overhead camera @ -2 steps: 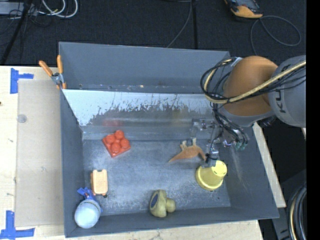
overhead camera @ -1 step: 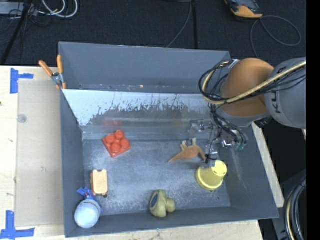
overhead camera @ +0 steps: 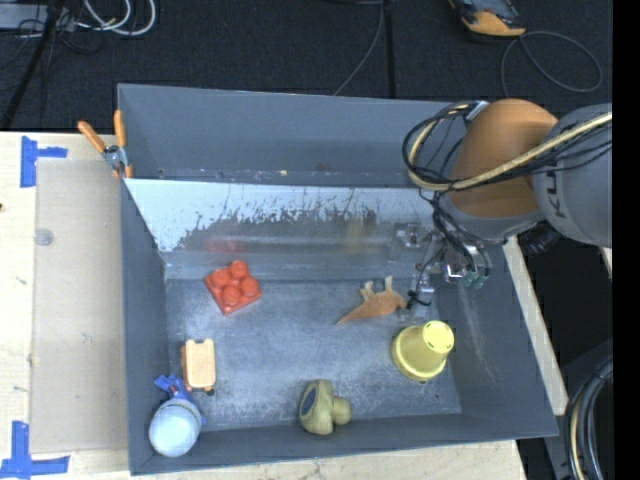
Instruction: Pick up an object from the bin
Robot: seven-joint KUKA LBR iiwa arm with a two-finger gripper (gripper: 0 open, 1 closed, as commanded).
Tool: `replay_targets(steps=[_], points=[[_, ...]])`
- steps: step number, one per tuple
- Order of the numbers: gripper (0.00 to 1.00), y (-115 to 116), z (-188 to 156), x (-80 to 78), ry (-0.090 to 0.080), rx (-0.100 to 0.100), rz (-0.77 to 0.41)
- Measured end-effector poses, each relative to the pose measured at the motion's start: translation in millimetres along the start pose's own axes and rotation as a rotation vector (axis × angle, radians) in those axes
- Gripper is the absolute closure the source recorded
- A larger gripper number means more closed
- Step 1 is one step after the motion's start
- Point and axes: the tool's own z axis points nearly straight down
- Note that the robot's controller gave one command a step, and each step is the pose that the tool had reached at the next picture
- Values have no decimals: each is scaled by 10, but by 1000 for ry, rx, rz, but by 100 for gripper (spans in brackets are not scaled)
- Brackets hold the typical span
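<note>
We can read no text, label, brand, number or sign: none on the hand (overhead camera: 425,290), none on the bin (overhead camera: 300,158) it reaches into, and none on the loose things lying about the hand.
</note>
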Motion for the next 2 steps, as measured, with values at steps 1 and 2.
replay_targets(steps=[1,2], points=[[0,11,564,26,4,0,-46],[100,7,793,39,-2,-1,-33]])
